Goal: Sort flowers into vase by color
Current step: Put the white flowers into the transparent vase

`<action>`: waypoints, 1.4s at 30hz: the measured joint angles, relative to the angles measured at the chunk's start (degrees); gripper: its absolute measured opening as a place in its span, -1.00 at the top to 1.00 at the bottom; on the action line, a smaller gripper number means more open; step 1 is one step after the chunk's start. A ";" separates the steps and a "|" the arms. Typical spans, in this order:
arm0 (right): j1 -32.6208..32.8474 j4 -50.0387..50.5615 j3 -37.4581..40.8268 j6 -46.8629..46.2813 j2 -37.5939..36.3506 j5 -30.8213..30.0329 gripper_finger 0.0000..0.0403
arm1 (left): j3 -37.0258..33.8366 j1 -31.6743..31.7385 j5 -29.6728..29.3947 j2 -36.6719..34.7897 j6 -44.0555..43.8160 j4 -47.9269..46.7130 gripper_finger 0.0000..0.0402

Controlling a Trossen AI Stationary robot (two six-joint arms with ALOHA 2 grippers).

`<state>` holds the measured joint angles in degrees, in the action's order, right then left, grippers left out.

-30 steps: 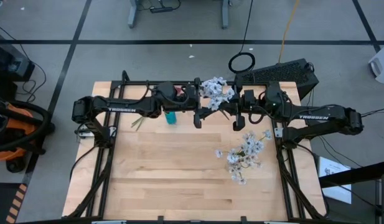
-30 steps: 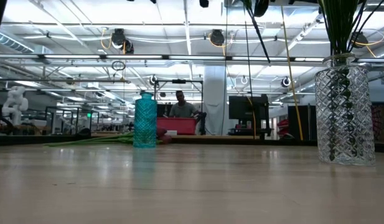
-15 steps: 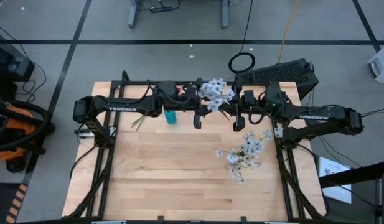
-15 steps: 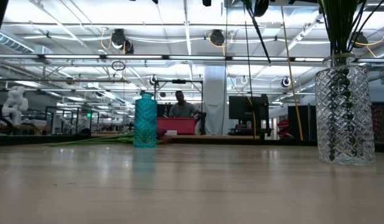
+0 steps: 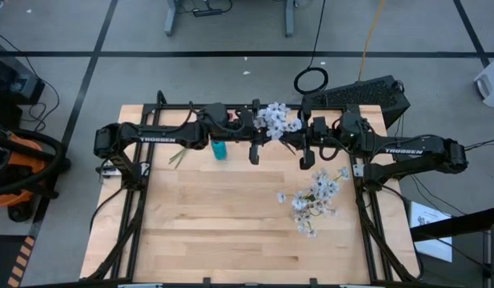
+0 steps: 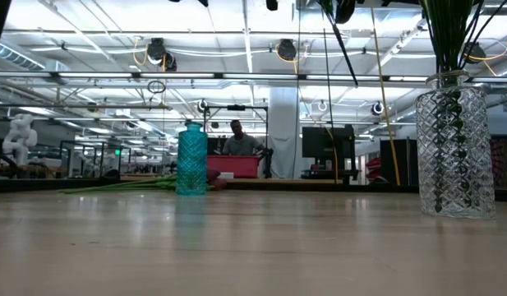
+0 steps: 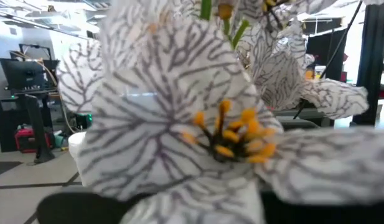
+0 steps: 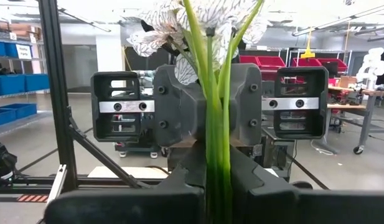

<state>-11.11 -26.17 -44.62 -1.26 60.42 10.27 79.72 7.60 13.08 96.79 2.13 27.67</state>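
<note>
Teal vase (image 5: 220,150) standing under the left arm, left gripper (image 5: 257,126) now closing in on the white flowers (image 5: 276,118), earlier wide open, right gripper (image 8: 211,186) staying clamped on their green stems (image 8: 211,124) above the table (image 5: 230,224), more white sprays (image 5: 315,198) standing in the clear vase on the right.

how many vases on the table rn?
2: a teal vase toward the left arm's side, and a clear cut-glass vase holding green stems, under the white blossoms mid-table. None seem hidden.

Light wood table (image 5: 222,232). On it: teal vase (image 5: 220,150) nr back edge, clear cut-glass vase (image 6: 454,152) w/ green stems in it, white sprays (image 5: 315,200) standing in that vase right of centre, green stems (image 5: 176,157) flat beside teal vase.
</note>
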 joint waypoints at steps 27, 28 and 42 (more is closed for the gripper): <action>-0.07 18.42 0.00 -6.08 -13.09 -9.28 -0.47 | -0.07 0.66 1.95 -3.79 -0.34 -1.06 0.90; -0.07 18.70 0.00 -5.76 -13.69 -9.28 -0.47 | -0.07 0.70 1.92 -3.87 -0.33 -1.21 0.90; -0.01 34.94 0.00 -1.14 -23.99 -13.36 -0.48 | -0.07 0.61 4.40 -3.98 -2.27 -4.95 0.90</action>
<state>-11.13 8.77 -44.62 -2.40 36.43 -3.09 79.66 8.21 17.48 92.82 -0.15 22.72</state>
